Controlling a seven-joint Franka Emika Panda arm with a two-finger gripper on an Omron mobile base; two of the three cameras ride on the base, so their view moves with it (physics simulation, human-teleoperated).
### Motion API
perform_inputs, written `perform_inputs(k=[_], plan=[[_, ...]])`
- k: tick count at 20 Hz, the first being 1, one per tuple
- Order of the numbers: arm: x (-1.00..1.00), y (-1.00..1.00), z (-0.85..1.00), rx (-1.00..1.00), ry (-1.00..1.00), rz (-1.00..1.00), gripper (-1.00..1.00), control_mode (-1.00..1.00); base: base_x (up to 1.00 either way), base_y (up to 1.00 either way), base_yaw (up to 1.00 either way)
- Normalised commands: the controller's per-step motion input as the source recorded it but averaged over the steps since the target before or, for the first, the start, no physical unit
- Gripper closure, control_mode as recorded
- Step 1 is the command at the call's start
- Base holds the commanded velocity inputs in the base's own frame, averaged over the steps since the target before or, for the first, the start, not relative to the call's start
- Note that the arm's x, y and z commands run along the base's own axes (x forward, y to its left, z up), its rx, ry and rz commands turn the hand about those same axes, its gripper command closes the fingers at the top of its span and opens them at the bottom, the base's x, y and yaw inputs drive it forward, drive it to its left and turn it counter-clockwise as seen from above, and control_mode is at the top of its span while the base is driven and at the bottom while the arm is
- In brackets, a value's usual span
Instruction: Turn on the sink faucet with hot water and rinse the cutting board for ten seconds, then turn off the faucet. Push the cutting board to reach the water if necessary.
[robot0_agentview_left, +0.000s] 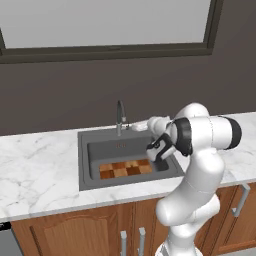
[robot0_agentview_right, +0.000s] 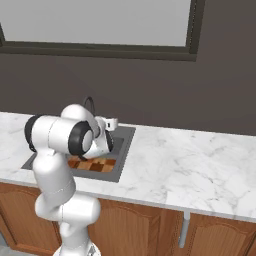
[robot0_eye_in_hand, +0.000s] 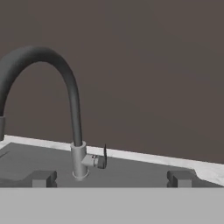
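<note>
Dark grey sink | holds: checkered cutting board, lying flat

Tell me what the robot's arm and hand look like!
The arm is thick, smooth and glossy white, built from rounded tube sections with dark black bands at its joints. The hand is white with a dark patch, and ends in two small, blocky, dark grey fingers. No cables or markings show.

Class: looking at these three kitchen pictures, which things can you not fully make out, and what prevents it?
- Cutting board: right base view, partly behind the arm.
- Faucet spout tip: hand view, cut off by the left edge.
- Faucet lever: left base view, too small.
- Sink basin: right base view, largely behind the arm.
</note>
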Motion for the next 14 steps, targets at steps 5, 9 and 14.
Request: perform_inputs(k=[5,9,14], plan=[[0.24,-0.07,-0.02,0.00,0.02,0.04,-1.00,-1.00,0.00,0.00,0.00],[0.25,-0.01,-0.13,0.00,0.00,0.03,-1.00,-1.00,0.00,0.00,0.00],[0.24,0.00,-0.36,0.00,0.00,0.01,-1.00,-1.00,0.00,0.00,0.00]])
